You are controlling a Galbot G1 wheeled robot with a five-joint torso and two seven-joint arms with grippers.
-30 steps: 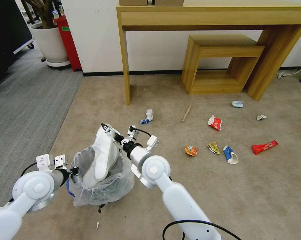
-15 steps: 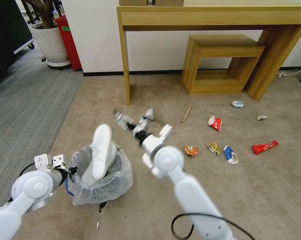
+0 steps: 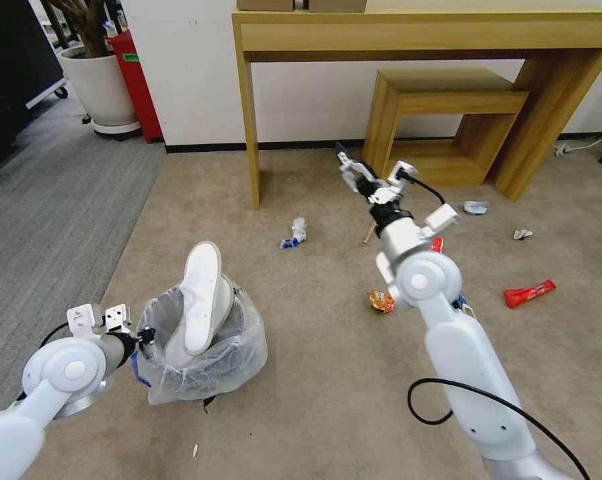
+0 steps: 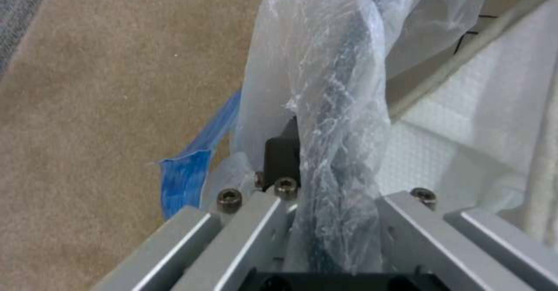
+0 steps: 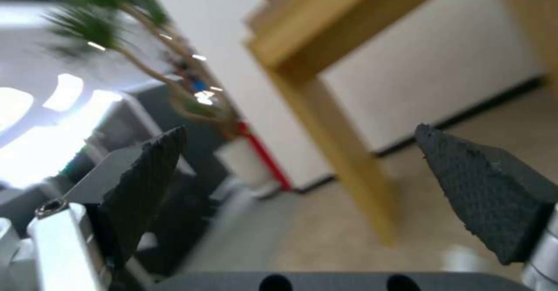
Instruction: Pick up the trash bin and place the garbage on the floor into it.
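Your left gripper [image 3: 144, 337] is clamping the trash bin [image 3: 204, 360] rim, probably to steady it, with a slipper [image 3: 201, 300] standing inside. Farther out, your right gripper [image 3: 354, 170] is hanging spread and empty above the garbage [image 3: 382, 301] on the floor [image 3: 314, 400].

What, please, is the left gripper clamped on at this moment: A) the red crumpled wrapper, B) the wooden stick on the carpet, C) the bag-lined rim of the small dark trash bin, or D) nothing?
C: the left gripper is closed on the clear-plastic-lined rim of the small dark trash bin, and the left wrist view shows the bagged rim running between its fingers.
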